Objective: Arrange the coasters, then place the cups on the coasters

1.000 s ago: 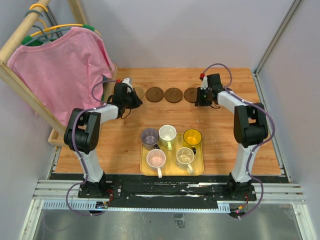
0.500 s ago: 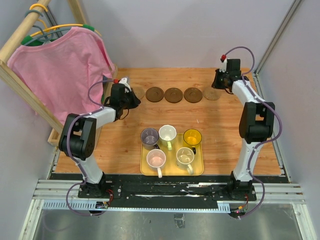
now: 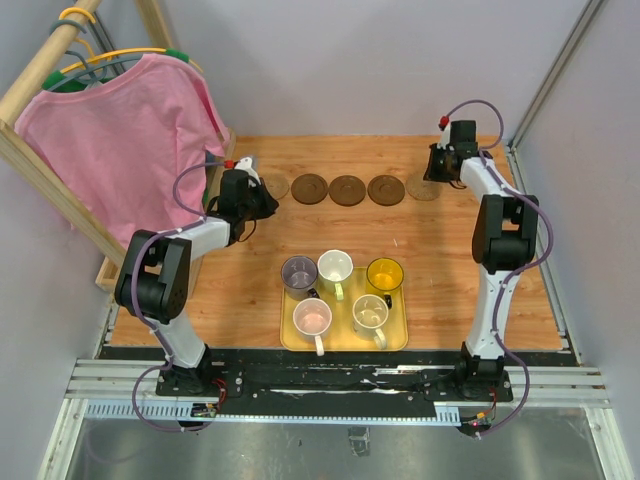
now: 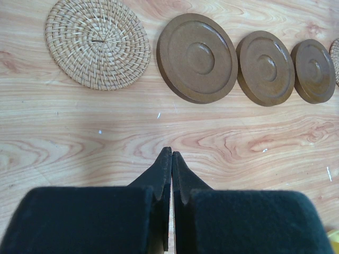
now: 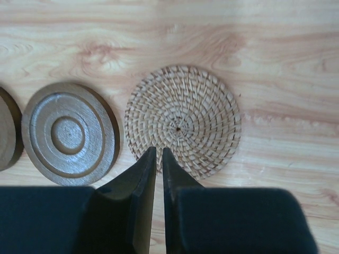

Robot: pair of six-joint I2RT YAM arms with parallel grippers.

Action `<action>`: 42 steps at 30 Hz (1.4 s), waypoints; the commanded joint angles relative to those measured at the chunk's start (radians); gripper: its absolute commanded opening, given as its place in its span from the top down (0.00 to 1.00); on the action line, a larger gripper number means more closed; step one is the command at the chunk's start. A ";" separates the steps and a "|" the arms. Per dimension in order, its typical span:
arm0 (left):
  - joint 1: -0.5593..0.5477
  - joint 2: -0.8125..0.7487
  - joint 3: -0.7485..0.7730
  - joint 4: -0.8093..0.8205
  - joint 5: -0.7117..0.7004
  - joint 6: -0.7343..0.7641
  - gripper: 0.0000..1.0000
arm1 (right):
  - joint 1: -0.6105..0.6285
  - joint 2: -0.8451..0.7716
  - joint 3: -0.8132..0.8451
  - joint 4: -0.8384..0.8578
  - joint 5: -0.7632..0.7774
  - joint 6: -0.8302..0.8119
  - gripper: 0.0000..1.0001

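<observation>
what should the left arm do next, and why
Probably swing the left gripper back toward the yellow tray and open it over the grey-purple cup. The five coasters already lie in a row at the far side, that gripper is shut and empty, and all five cups sit on the tray.

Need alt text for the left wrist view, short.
A woven coaster and three brown wooden coasters lie in a row on a wooden table. Below them, the left arm's jaws are shut and empty.
</observation>
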 commanded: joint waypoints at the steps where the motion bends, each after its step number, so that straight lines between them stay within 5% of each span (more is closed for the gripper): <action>1: 0.005 -0.011 -0.009 0.039 -0.005 0.010 0.99 | -0.019 0.042 0.065 0.006 0.000 -0.019 0.89; 10: 0.005 -0.007 -0.014 0.041 0.000 0.011 0.99 | -0.031 0.132 0.127 -0.023 -0.016 -0.005 0.89; 26: 0.006 -0.003 -0.015 0.035 0.011 0.006 0.99 | -0.040 0.035 -0.081 0.027 0.009 0.025 0.90; 42: 0.005 0.004 -0.010 0.020 0.008 0.015 0.99 | -0.040 0.121 0.073 -0.035 -0.004 0.010 0.86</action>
